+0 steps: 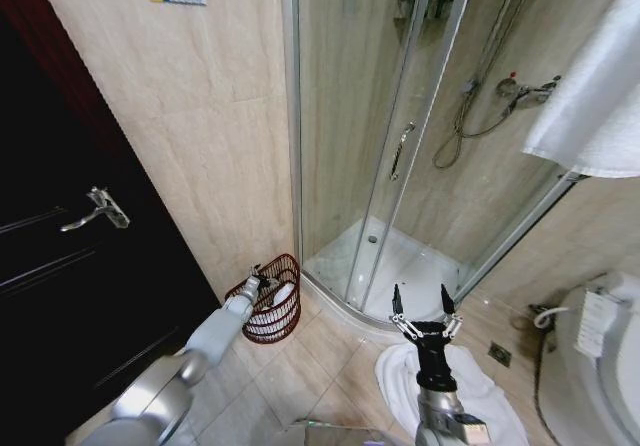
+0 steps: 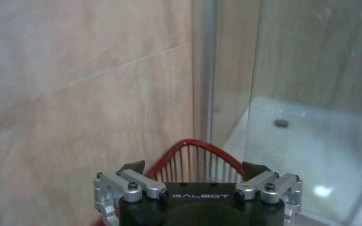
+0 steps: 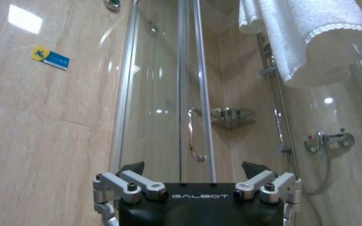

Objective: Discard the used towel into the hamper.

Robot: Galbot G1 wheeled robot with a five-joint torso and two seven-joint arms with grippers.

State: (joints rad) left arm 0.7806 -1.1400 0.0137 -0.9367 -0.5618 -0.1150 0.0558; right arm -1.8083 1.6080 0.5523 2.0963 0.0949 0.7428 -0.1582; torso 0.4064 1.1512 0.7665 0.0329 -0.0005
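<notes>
Head view: I'm seeing the left gripper (image 1: 252, 284) hovering at the rim of the hamper (image 1: 282, 318), fingers spread, holding nothing. The hamper is sitting on the floor tiles between the tiled wall (image 1: 190, 136) and the shower enclosure (image 1: 400, 146), with something white lying inside it. The right gripper (image 1: 424, 311) is pointing upward, spread and empty, above a white towel (image 1: 400, 376) lying on the floor.

Risk, my judgement: the left arm is crowding the light hamper and could tip it.

Left wrist view is showing the hamper's far rim just beyond the fingers; right wrist view is showing a towel hanging (image 3: 307, 37) high beside the shower.
</notes>
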